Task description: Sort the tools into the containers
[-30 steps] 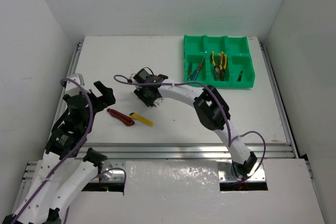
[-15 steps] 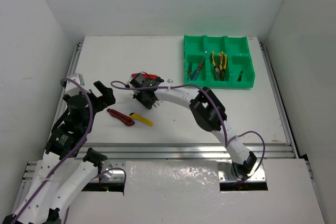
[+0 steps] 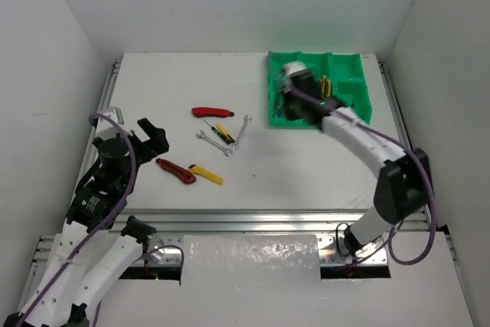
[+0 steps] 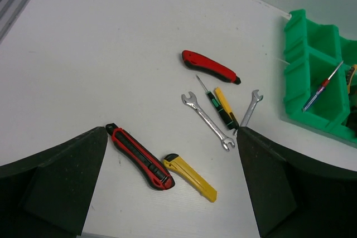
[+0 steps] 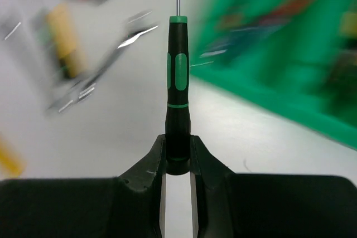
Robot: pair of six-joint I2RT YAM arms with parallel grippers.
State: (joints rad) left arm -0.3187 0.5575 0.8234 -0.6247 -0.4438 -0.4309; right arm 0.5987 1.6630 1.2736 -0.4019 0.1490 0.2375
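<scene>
My right gripper is shut on a black screwdriver with green bands, held by the butt of its handle, shaft pointing away. It is at the left edge of the green tray. The right wrist view is blurred. On the table lie a red knife, a red-black knife, a yellow knife, two silver wrenches and thin screwdrivers. My left gripper is open and empty, above the two near knives.
Yellow-handled pliers lie in the tray's middle compartment and a red-handled screwdriver in its near-left one. White walls enclose the table on the left, back and right. An aluminium rail runs along the near edge.
My right arm has swung from the tool cluster at the table's middle over to the green tray, carrying the green-banded screwdriver. The red knife and wrenches are uncovered. My left arm has not moved.
</scene>
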